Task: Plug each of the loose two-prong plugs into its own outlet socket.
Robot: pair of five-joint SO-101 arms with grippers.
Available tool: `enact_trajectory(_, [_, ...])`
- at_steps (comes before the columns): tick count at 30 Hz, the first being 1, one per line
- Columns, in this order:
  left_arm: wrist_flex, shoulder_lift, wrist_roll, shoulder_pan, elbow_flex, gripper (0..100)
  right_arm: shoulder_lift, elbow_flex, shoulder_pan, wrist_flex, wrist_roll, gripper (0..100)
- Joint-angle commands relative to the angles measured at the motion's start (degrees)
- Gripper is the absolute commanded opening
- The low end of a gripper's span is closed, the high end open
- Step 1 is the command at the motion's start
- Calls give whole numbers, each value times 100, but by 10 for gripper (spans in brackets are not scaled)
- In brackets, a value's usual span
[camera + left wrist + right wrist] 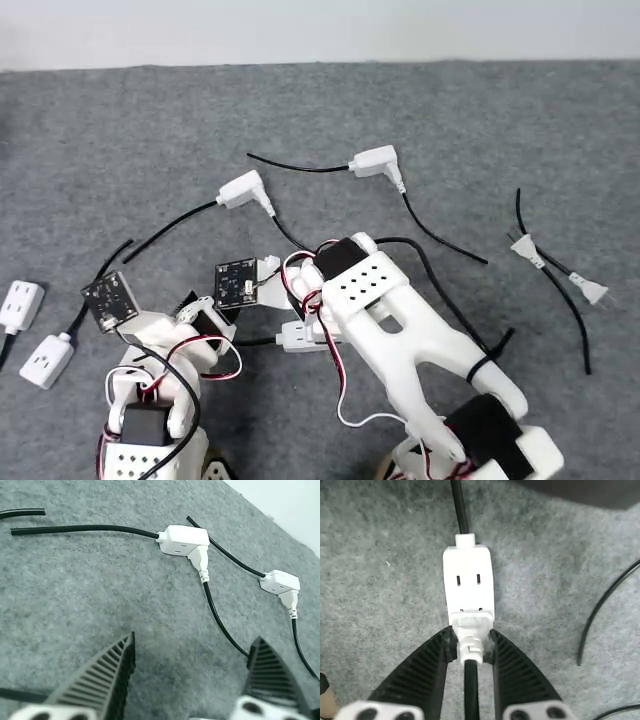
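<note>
Right hand (470, 647) grasps a plug (470, 630) touching the end of a socket (468, 585) just ahead. Left hand (195, 640) is released above the desk (75, 590), with two outlets (182, 540) (280, 581) farther ahead.

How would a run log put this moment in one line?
right gripper: shut on plug at end of outlet socket | left gripper: open, empty, over carpet | loose plug: on carpet, untouched

Grey felt mat (110, 110) covers table; pale wall (320, 30) runs along far edge.
</note>
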Motion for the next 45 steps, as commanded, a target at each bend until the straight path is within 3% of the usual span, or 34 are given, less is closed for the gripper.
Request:
enact_trajectory(1, [-18, -35, -53, 26, -57, 342, 4, 308, 66, -374, 44, 8])
enact_trajectory(7, [-18, -35, -53, 26, -57, 342, 4, 958, 66, -901, 44, 8])
enact_trajectory(24, [-26, -35, -53, 26, -57, 342, -119, 826, 40, -664, 18, 18])
enact_trajectory(32, [-53, -35, -53, 18, -57, 344, -708, -369, 75, 418, -510, 346])
enact_trajectory(38, [-53, -35, -53, 18, -57, 344, -1095, -457, 75, 444, -519, 357])
enact_trajectory(45, [-53, -44, -79, -18, -57, 344, -2325, -686, 84, 1253, -519, 357])
